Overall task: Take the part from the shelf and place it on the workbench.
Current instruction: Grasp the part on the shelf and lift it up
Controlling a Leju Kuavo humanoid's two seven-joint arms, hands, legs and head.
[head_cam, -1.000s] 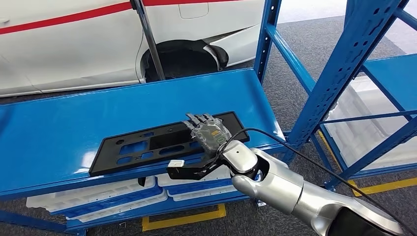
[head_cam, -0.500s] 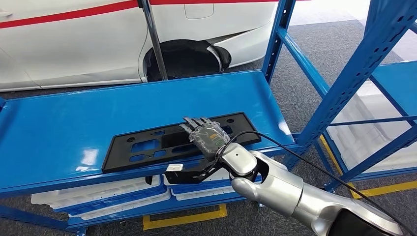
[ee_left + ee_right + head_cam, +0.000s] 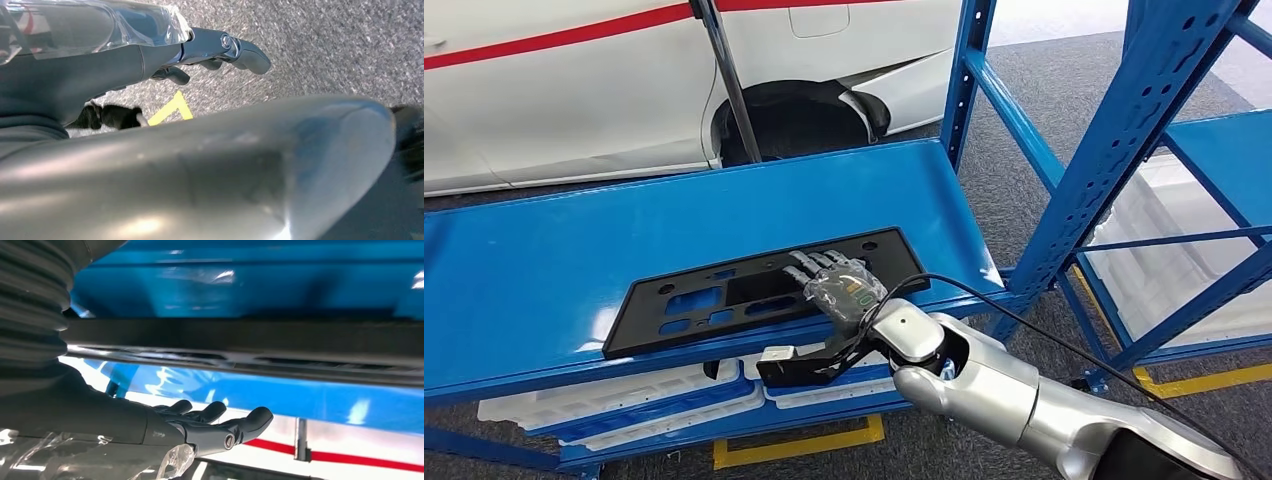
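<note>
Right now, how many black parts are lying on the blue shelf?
1. The flat black part lies along the front of the blue shelf, with the right hand over its right half. Nothing suggests another hidden one.

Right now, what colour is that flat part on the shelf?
Black part, on a blue shelf; clearest in the head view.

The left hand (image 3: 150, 55) is seen hanging above a grey speckled carpet floor (image 3: 325, 45). Its dark fingers (image 3: 245, 50) are extended and slightly curled, and nothing is held in them. A clear plastic wrap (image 3: 100, 25) is observed over the back of the hand. A yellow floor marking (image 3: 172, 107) is noted on the carpet beneath the fingers.
</note>
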